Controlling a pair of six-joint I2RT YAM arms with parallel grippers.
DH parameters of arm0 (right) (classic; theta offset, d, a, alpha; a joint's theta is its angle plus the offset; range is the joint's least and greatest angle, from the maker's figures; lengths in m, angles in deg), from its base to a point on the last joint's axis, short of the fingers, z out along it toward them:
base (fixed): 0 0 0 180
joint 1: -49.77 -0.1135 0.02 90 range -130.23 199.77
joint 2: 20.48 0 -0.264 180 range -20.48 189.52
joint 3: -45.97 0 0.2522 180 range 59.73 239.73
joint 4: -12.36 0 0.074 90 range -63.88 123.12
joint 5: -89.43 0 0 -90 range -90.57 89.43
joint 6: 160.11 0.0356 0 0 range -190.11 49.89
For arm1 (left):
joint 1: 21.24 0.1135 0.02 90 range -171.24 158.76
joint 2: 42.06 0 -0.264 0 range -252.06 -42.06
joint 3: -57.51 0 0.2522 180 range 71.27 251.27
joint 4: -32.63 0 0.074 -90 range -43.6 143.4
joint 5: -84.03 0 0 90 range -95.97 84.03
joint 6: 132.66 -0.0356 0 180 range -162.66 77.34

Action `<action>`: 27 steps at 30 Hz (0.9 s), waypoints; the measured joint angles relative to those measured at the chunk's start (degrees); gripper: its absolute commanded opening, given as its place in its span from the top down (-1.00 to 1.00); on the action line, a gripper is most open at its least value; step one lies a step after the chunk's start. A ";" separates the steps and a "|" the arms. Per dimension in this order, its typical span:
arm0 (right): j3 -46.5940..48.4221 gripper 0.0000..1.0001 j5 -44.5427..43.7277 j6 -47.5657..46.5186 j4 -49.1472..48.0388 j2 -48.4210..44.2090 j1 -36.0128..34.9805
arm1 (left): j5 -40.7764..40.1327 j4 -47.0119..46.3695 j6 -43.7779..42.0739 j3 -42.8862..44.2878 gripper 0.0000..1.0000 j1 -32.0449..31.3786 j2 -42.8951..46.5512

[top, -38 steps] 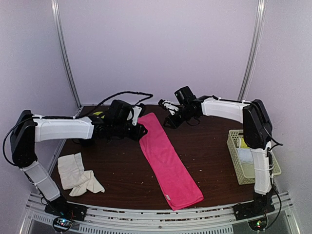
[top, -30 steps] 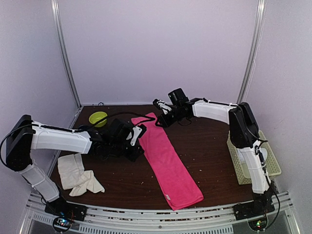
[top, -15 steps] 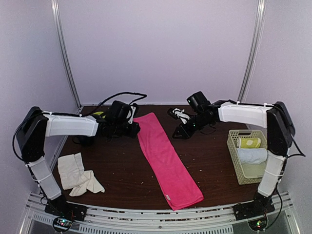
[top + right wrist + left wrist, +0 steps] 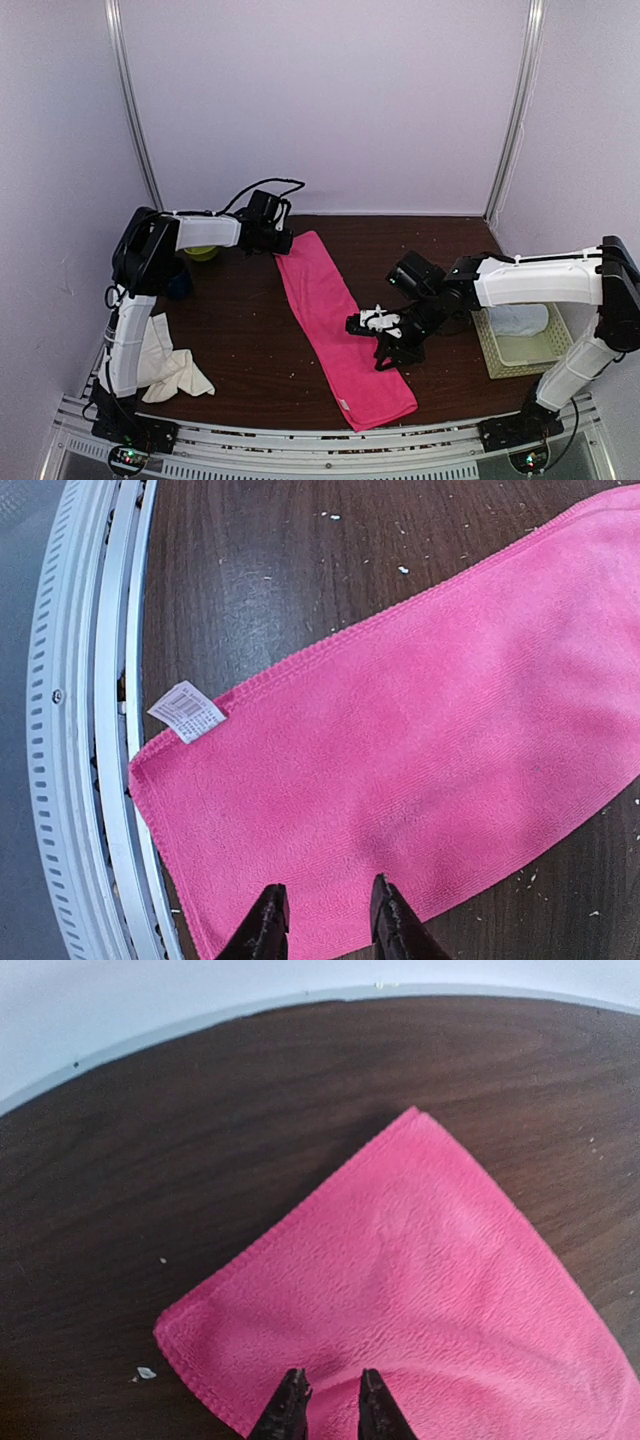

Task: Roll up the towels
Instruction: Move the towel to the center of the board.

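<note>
The bright pink towel (image 4: 335, 315) lies flat as a long strip from the far middle of the table to the near edge. My left gripper (image 4: 283, 243) sits at its far left corner. In the left wrist view the gripper (image 4: 330, 1402) is narrowly open, with its tips just above the pink towel (image 4: 420, 1260). My right gripper (image 4: 385, 350) hovers over the towel's near part. In the right wrist view it (image 4: 325, 912) is open and empty above the towel (image 4: 400, 730), near the white label (image 4: 186, 710). The cream towel (image 4: 158, 355) lies crumpled at the near left.
A pale basket (image 4: 540, 352) at the right holds a white towel roll (image 4: 520, 320). A yellow-green bowl (image 4: 203, 252) sits at the far left, half hidden behind the left arm. The table's metal front rail (image 4: 80, 730) runs just past the towel's near end.
The right arm has swung from the far end of the pink towel to its near part. The left gripper has moved to the towel's far left corner.
</note>
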 measured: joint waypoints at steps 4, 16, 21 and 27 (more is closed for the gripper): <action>-0.22 0.40 -1.33 -1.22 -0.33 0.85 -1.01 | 2.43 1.79 0.04 0.35 0.59 1.55 -2.32; -3.82 0.44 -10.16 -4.44 -1.70 6.73 -1.77 | 3.67 2.16 0.37 1.42 0.59 5.07 -3.61; -4.22 0.44 -13.38 -8.61 -1.51 6.21 1.03 | 2.38 2.36 0.81 -3.37 0.60 5.33 -0.26; 1.25 0.42 -17.97 -18.56 3.02 9.75 12.13 | 0.44 2.91 1.97 -17.57 0.61 5.86 9.62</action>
